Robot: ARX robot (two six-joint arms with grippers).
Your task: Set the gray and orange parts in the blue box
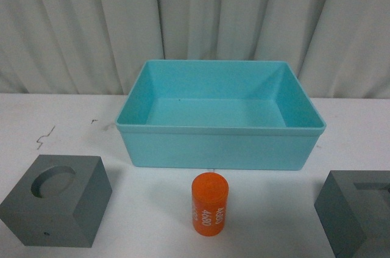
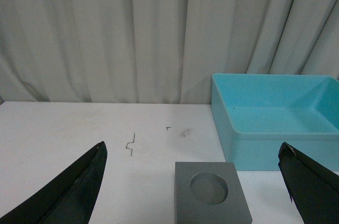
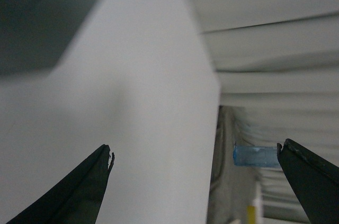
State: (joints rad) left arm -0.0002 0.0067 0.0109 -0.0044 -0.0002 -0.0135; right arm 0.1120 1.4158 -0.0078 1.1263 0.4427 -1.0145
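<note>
Just ahead of our left hand (image 2: 192, 149), the round-recess gray cube (image 2: 212, 195) is sitting on the counter (image 2: 63, 128), near the blue box (image 2: 275, 134) but apart from it. That hand is gaping open, empty; we are advising a square descent, closing on opposite flat faces. Our right hand (image 3: 195, 150) is gaping empty too. We are counting two cubes with the square-recess gray cube (image 1: 356, 215), one orange cylinder (image 1: 209, 203), and one box holding nothing.
</note>
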